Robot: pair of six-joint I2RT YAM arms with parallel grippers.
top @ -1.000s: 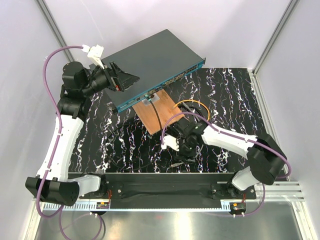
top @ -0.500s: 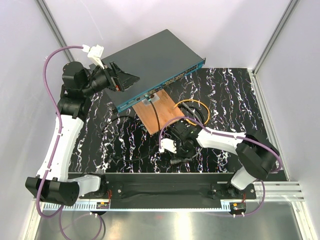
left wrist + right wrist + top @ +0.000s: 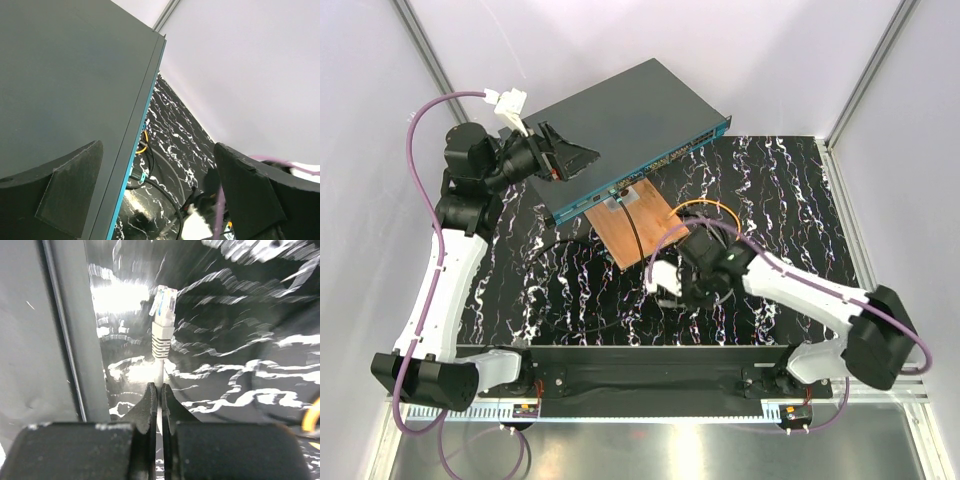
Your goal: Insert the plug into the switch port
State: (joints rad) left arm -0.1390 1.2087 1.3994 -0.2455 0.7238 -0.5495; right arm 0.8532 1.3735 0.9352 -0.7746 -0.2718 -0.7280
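Note:
The switch (image 3: 630,120), a flat dark blue-grey box with a teal-edged front, lies at an angle at the back of the table. My left gripper (image 3: 568,155) is open, its fingers astride the switch's left corner; in the left wrist view one pad lies over the switch top (image 3: 65,100), the other (image 3: 250,195) hangs off its front edge. My right gripper (image 3: 680,298) hovers near the front of the table. In the right wrist view it (image 3: 159,386) is shut on a thin grey cable just behind the plug (image 3: 163,310), a clear connector with a ribbed grey boot pointing away from the jaws.
A brown wooden board (image 3: 635,225) lies in front of the switch, with an orange cable loop (image 3: 705,210) to its right. A black cable (image 3: 560,290) curls over the marbled table. A teal-tipped connector (image 3: 135,175) sits at the switch front. A dark rail (image 3: 650,360) runs along the near edge.
The right gripper's jaws have closed on the grey cable behind the plug, and the right arm has swung out to the right. The left arm has not moved.

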